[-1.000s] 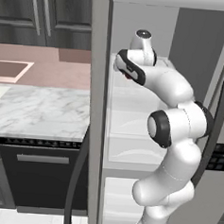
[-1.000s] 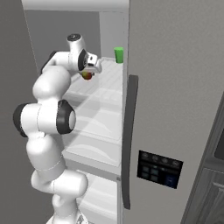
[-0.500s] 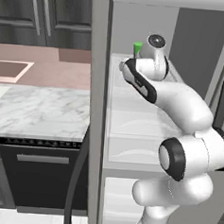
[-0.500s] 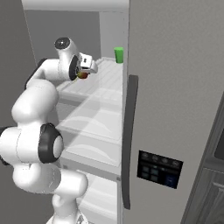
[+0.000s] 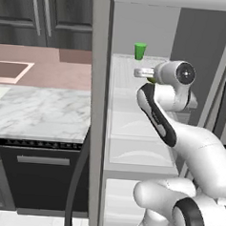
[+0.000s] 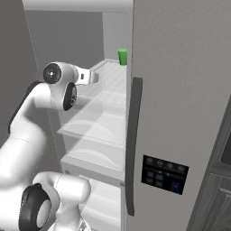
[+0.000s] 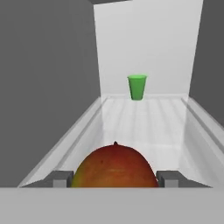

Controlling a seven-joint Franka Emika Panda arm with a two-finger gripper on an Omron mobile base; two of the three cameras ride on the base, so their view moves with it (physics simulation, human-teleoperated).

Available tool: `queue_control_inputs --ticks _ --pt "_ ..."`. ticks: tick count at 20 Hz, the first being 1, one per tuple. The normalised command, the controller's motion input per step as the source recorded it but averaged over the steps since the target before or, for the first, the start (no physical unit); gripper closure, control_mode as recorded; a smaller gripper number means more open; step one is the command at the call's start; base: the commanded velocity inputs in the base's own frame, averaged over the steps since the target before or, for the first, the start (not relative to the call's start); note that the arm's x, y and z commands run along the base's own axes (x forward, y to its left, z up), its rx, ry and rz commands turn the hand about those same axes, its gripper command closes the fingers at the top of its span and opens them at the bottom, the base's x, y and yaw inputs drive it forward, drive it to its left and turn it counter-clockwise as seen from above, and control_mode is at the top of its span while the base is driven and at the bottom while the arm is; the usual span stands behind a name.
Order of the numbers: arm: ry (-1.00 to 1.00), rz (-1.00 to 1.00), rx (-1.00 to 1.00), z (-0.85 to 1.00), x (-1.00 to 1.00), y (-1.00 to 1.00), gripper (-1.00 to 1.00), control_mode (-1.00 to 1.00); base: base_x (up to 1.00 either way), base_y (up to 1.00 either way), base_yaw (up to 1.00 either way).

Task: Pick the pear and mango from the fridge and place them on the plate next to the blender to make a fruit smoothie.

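The mango point(image 7: 114, 167) sits clamped between the gripper point(image 7: 114, 178) fingers over the fridge point(image 7: 144, 122) shelf

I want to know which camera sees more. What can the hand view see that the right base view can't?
The hand view gives the mango gripped between the tool's fingers. The right base view gives the robot's white arm and the fridge door with its dark control panel. Both give the green cup at the back of the pale fridge shelf.
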Motion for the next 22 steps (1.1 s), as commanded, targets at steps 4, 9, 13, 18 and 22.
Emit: queue_control_inputs --ticks 4,9,13,18,22 --pt "0.04 -0.03 0.02 0.54 -1.0 -0.03 1.0 -1.0 0.0 0.0 0.0" --pt "0.34 -0.05 0.05 0.28 -1.0 -0.17 1.0 -1.0 0.0 0.0 0.0" --pt "0.43 -0.04 0.0 0.02 -1.0 -0.2 1.0 -1.0 0.0 0.0 0.0" --pt "0.53 0.0 0.0 -0.35 -0.97 -0.06 1.0 -1.0 0.0 0.0 0.0" --pt "0.32 0.0 0.0 -0.8 -0.87 0.0 1.0 -1.0 0.0 0.0 0.0"
